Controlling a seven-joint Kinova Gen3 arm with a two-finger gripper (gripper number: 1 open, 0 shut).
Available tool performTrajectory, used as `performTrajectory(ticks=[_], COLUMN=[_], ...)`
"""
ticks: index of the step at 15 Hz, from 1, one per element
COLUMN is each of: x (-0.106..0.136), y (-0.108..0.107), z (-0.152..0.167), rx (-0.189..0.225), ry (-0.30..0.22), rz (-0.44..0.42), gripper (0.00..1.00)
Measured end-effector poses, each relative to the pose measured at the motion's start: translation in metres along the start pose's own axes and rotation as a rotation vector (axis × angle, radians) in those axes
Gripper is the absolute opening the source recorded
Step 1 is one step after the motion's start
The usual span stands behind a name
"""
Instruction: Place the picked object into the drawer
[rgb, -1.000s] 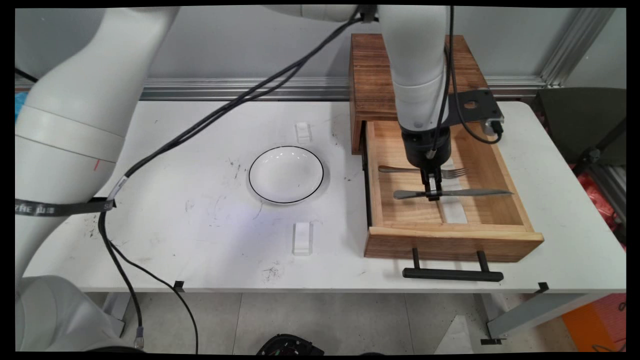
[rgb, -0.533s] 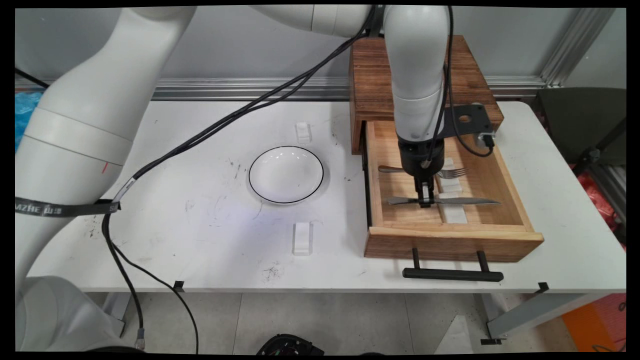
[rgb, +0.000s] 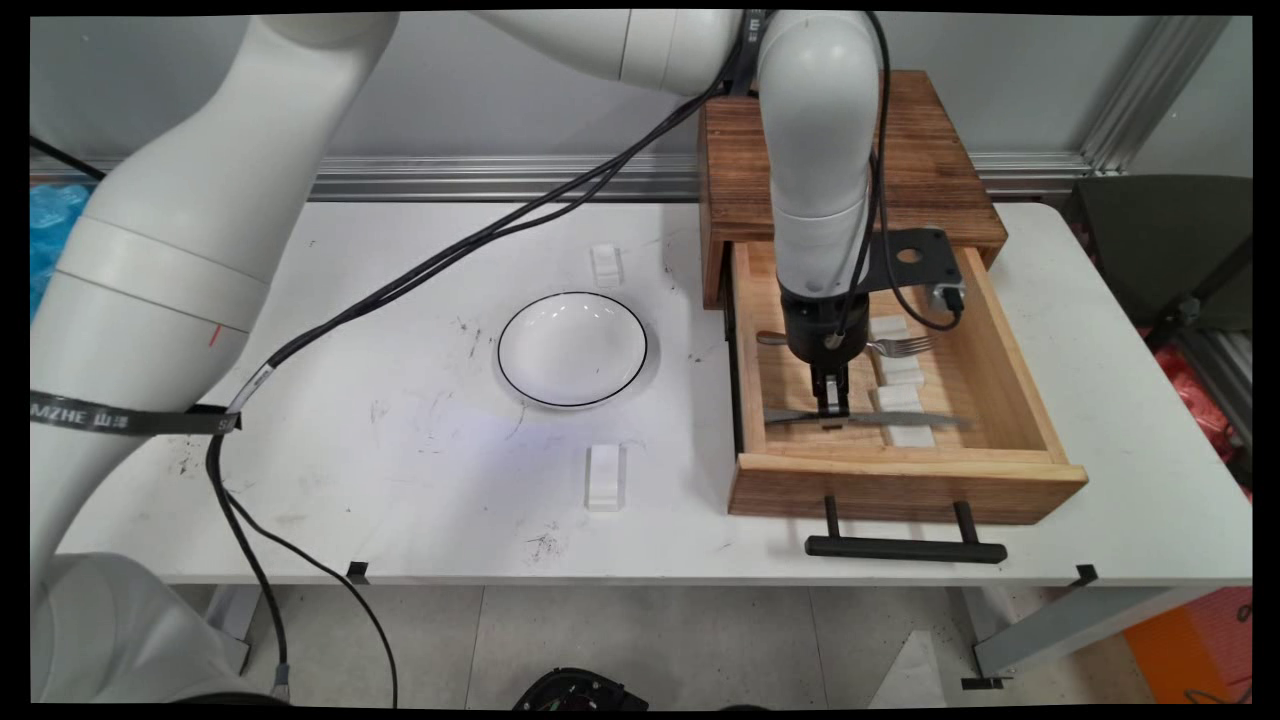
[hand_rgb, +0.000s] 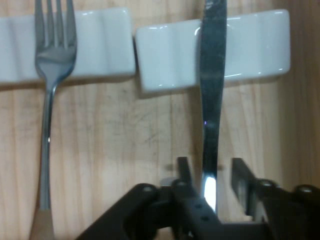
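Steel knife (rgb: 870, 418): lies flat, left to right, across the near part of the open wooden drawer (rgb: 900, 482). Handle end points left, and the blade sits on a white ribbed rest (rgb: 908, 432) to the right.
Claw (rgb: 830, 405): pointing straight down at the handle part of the knife, left of the rest. In the hand view the claw (hand_rgb: 210, 167) straddles the knife (hand_rgb: 212, 100), with a finger on each side.
Claw state: partly spread, not clamped. One finger (hand_rgb: 184, 167) looks right up against the metal, and the other (hand_rgb: 241, 175) shows a clear gap, so I'd say nothing is held.
Steel fork (rgb: 900, 346): parallel to the knife, on the far side of it, tines on its own white rest. It's apart from the claw and partly hidden by the wrist in the main view.
Drawer surroundings: dark wooden cabinet (rgb: 930, 150) behind, black pull handle (rgb: 905, 548) at the near front.
Table (rgb: 400, 500): a white bowl (rgb: 572, 348) with a dark rim sits well left of the drawer, with a small clear block on its far side (rgb: 606, 265) and another on its near side (rgb: 605, 475).
Risk, off-centre: the knife sits closer to one finger, so my guess is a squeeze would shove it sideways first and it could skate off the rest.
Risk, thin and flat: low, slick handle on wood, so the pads could ride over it or pinch only an edge and let it twist.
Risk, balance: the hold point is toward the handle, so the blade end would likely droop.
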Motion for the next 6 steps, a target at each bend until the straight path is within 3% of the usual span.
performTrajectory(ticks=[6], x=[0.0078], y=[-0.0023], z=[0.0004], rx=[0.000], ry=[0.036], rz=[0.015], gripper=[1.00])
